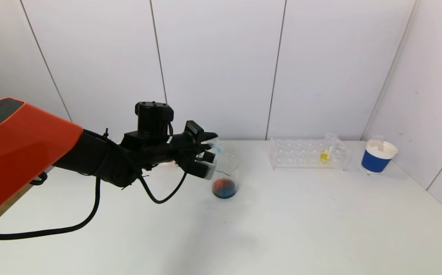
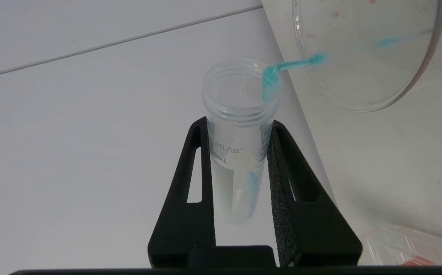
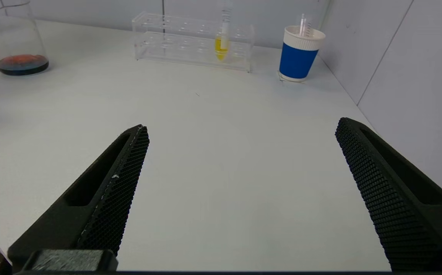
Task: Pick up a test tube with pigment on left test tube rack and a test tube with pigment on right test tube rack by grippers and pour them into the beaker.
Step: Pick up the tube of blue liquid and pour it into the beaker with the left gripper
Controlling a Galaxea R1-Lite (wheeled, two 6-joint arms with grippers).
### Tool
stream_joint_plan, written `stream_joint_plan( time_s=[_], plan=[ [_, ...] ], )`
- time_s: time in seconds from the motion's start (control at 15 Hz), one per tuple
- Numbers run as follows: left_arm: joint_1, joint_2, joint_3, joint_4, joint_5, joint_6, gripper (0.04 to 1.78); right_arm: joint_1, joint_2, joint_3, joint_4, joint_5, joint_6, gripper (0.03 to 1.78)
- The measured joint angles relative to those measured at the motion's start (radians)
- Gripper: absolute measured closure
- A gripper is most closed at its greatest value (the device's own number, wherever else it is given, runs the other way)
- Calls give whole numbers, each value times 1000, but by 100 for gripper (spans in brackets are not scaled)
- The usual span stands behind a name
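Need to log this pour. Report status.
Left gripper shut on test tube, tipped at beaker rim, blue pigment running in. Right gripper open, idle over table. Yellow tube racked. Nothing obstructing.

The left arm is showing a glossy orange-red shell with a dark grey panel along its top, giving way to matte black links (image 1: 102, 160) and a stubby black cylindrical housing (image 1: 153, 116) ringed with small screws, while a loose black cable (image 1: 91, 214) is looping beneath it and running toward the left gripper (image 2: 240, 126). That gripper's two black fingers (image 2: 190, 183) are tapering like hollow wedges, each with a slot cut through it and a coarse, foam-like pad lining the face turned inward to the jaws. The right gripper (image 3: 240, 131) is showing the same black wedge fingers (image 3: 117, 179), their inward faces carrying a fine diamond-grid texture, with hollow recesses running behind the pads on the outer sides.
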Motion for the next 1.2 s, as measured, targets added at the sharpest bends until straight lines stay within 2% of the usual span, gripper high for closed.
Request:
stream_joint_plan(
  time_s=[1.2],
  plan=[
    [-7,-24,11,-13,18,33,138,0,0,0,0,0,0,4]
  ],
)
